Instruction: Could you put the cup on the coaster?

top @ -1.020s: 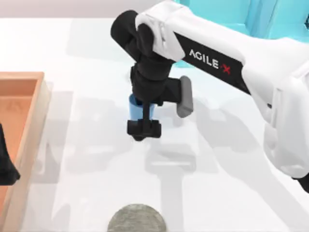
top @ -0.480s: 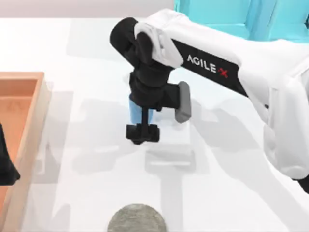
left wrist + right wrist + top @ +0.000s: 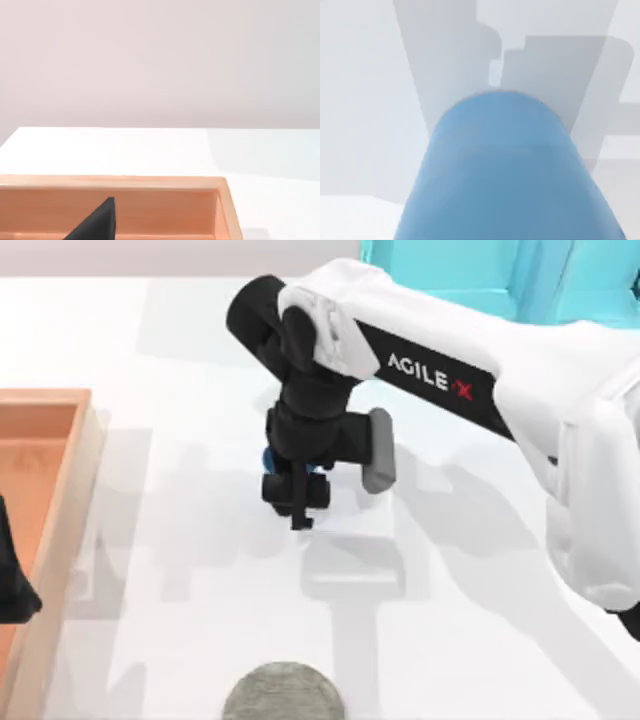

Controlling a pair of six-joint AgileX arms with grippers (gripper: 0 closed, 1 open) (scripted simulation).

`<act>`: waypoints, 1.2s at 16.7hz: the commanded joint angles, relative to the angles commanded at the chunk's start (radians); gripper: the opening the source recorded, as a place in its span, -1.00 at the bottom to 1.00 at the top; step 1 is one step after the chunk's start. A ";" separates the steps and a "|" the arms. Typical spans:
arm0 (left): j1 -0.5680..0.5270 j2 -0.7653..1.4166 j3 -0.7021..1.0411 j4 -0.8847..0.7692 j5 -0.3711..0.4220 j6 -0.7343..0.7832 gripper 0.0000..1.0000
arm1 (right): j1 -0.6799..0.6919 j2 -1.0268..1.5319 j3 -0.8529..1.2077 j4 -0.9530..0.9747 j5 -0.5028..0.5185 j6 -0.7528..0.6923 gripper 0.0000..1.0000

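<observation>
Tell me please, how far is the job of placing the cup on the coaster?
Done: the right gripper has reached the cup, which looks gripped, near the table's middle. In hand: carrying it. Left: setting it on the coaster, bare at the table's near edge. The left arm is parked over the wooden tray.

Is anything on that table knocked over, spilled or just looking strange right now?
Nothing stands out. The right gripper is at the blue cup near the table's middle, mostly covering it from above. The grey coaster lies flat at the near edge, bare. The wooden tray sits squarely at the left, by the parked left arm.
</observation>
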 joint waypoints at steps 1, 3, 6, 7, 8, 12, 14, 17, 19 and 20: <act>0.000 0.000 0.000 0.000 0.000 0.000 1.00 | 0.000 0.000 0.000 0.000 0.000 0.000 -0.66; 0.000 0.000 0.000 0.000 0.000 0.000 1.00 | 0.000 0.000 0.000 0.000 0.000 0.000 -0.96; 0.000 0.000 0.000 0.000 0.000 0.000 1.00 | 0.000 0.000 0.000 0.000 0.000 0.000 -1.00; 0.000 0.000 0.000 0.000 0.000 0.000 1.00 | 0.000 0.000 0.000 0.000 0.000 0.000 -1.00; 0.000 0.000 0.000 0.000 0.000 0.000 1.00 | 0.000 0.000 0.000 0.000 0.000 0.000 -1.00; 0.000 0.000 0.000 0.000 0.000 0.000 1.00 | -0.004 -0.001 0.000 0.000 0.001 0.001 -1.00; 0.000 0.000 0.000 0.000 0.000 0.000 1.00 | -0.001 -0.006 -0.007 -0.003 0.000 -0.011 -1.00; 0.000 0.000 0.000 0.000 0.000 0.000 1.00 | 0.019 -0.042 -0.058 -0.019 -0.002 -0.108 -1.00; 0.000 0.000 0.000 0.000 0.000 0.000 1.00 | 0.042 -0.086 -0.110 -0.033 -0.004 -0.217 -1.00; 0.000 0.000 0.000 0.000 0.000 0.000 1.00 | 0.056 -0.112 -0.139 -0.041 -0.005 -0.281 -1.00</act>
